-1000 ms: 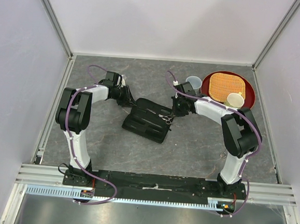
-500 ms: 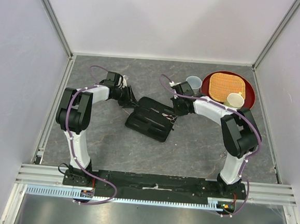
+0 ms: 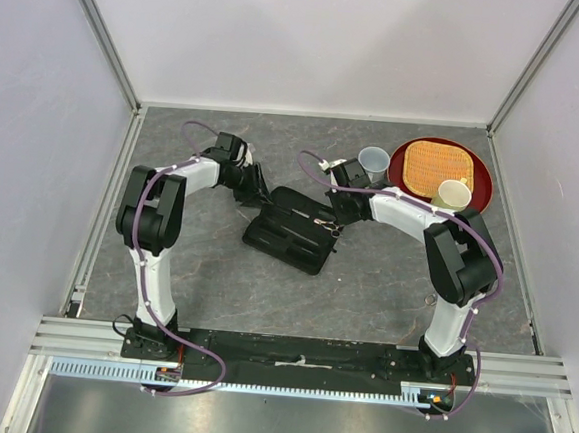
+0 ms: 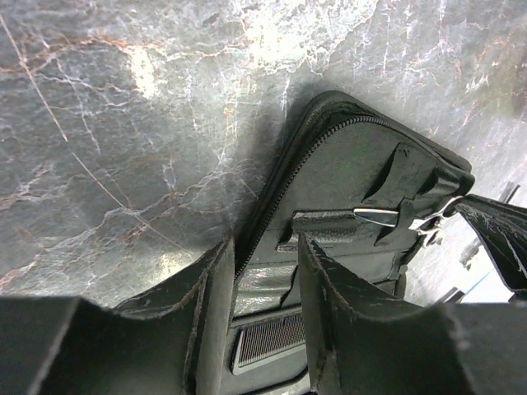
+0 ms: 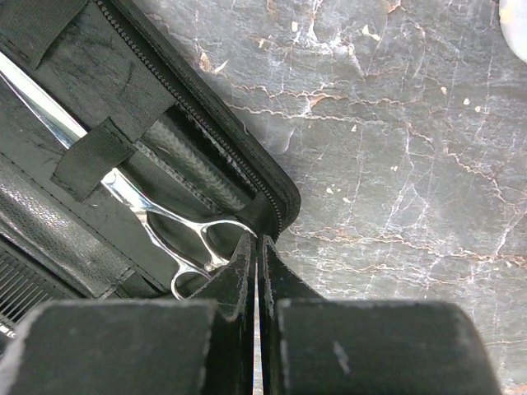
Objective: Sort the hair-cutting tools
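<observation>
Open black case (image 3: 291, 229) lying between both arms; left gripper (image 4: 265, 247) spread astride its zipped edge, holding nothing; right gripper (image 5: 257, 243) pinched together at the opposite rim, apparently empty; scissors (image 5: 132, 197) strapped inside, comb (image 4: 268, 344) pocketed alongside. Stowing seemingly underway; next, likely, seating the scissors' handles fully

silver scissors (image 5: 123, 189), black case (image 5: 99, 74), grey marbled table (image 5: 395, 123).

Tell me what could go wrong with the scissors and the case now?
The scissors sit under a strap, so pulling might snag them or drag the case along. The right gripper is shut beside the handles; it might push them instead of grasping.
</observation>
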Available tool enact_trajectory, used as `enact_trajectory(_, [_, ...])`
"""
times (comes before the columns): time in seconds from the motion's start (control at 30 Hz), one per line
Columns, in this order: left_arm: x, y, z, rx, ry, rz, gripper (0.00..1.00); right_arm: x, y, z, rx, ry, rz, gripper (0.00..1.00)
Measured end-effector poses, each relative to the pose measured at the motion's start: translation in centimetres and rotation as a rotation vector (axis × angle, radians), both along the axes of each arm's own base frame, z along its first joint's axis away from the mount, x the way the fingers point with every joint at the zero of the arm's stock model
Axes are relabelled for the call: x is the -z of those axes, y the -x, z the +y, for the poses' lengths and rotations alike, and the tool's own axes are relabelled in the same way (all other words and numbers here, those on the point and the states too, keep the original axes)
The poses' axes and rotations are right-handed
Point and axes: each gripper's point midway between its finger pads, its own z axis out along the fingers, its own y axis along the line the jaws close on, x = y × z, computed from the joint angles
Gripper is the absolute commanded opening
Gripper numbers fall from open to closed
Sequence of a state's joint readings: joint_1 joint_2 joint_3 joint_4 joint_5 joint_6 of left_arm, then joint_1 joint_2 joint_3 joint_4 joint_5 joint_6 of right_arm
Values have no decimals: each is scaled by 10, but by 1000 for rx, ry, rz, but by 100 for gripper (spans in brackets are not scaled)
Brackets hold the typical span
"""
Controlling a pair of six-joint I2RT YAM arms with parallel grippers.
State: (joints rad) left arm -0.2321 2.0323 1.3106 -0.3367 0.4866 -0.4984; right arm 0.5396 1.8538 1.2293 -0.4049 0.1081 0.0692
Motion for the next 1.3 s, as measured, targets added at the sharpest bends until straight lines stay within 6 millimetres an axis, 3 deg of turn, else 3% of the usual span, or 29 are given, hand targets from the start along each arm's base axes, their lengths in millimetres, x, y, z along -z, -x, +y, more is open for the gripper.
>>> enact_trajectory(0.13, [2, -1, 0, -5, -29, 22, 42, 0, -1, -2, -18, 17, -7, 0])
enact_trajectory(0.57, [7, -2, 3, -18, -114, 64, 23, 1, 7, -2, -130, 11, -38, 0])
enact_trajectory(0.77, [8, -2, 2, -20, -151, 61, 22, -4, 17, 1, -181, -22, -46, 0])
enact_trajectory(1.3, [8, -1, 2, -20, -159, 59, 17, -3, 9, 16, -81, -125, -50, 0])
